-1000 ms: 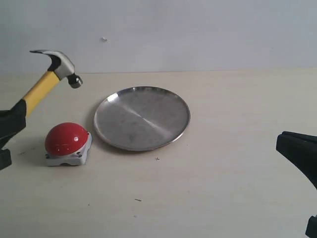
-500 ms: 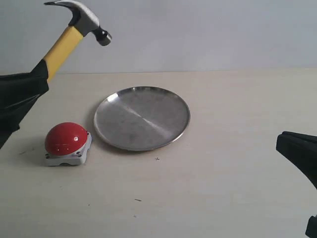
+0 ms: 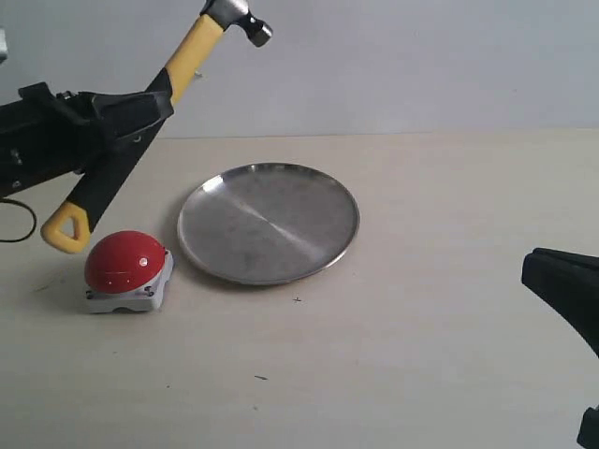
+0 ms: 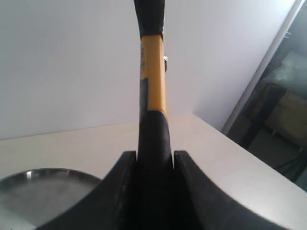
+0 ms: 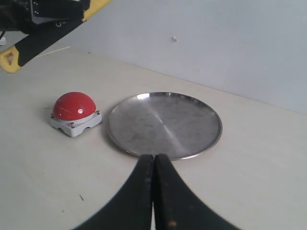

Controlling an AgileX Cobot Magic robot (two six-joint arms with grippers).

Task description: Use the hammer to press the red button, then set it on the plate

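Note:
My left gripper [image 3: 140, 117] is shut on the black handle of the hammer [image 3: 192, 58], holding it high in the air and slanted, head up at the top, yellow looped end hanging low just above the red button [image 3: 124, 262]. In the left wrist view the hammer [image 4: 152, 86] rises between the fingers of the left gripper [image 4: 154, 155]. The red button [image 5: 74, 106] sits on its grey base left of the silver plate [image 3: 269, 221], which is also seen as the plate [image 5: 164, 123] from the right wrist. My right gripper [image 5: 154, 158] is shut and empty high over the table, well to the right of the plate.
A pale wooden table [image 3: 421, 327] carries everything, with a plain white wall behind. The right arm's dark body [image 3: 566, 290] sits at the right edge. The left arm [image 3: 47, 140] reaches in from the left.
My left gripper has risen and moved right with the hammer. The head has climbed to the top of the view, and the yellow looped end has swung into sight above the button.

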